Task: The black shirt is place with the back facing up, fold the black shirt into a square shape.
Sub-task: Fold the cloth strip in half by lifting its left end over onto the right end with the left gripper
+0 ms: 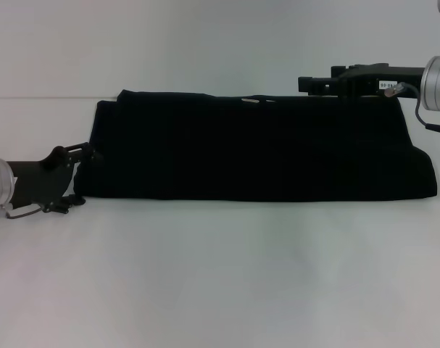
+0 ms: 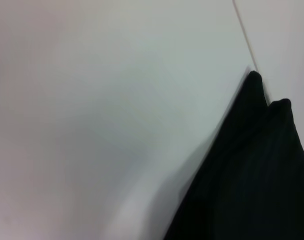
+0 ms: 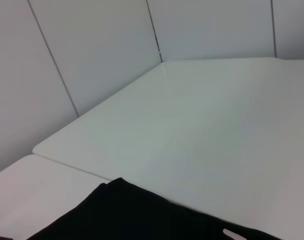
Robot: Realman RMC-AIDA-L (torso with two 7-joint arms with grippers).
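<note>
- we see the black shirt (image 1: 256, 148) lying flat on the white counter (image 1: 220, 275) as a long, low band, already folded lengthwise, with a small pale mark near its far edge.
- our left claw (image 1: 80, 156) sits at the shirt's left end, touching the near-left corner of the cloth; the whole band stretches away from this claw toward our right.
- the left claw's dark fingers merge with the black fabric, but they are parted, not closed on the cloth.
- in the left wrist view the black shirt (image 2: 247, 175) fills one corner of the picture, with two small rounded folds of cloth standing up at its edge, and bare counter (image 2: 101, 110) beside it; none of that claw's own fingers show there.
- our right claw (image 1: 317, 84) is held level above the shirt's far-right edge, pointing toward our left; the shirt lies beneath it and nearer to us than it.
- the right claw's fingers are parted with no cloth between them, clear of the fabric.
- in the right wrist view the black shirt (image 3: 141, 215) shows as a dark edge with a pale mark, and open white counter (image 3: 202, 125) runs away beyond it to grey wall panels (image 3: 91, 50).
</note>
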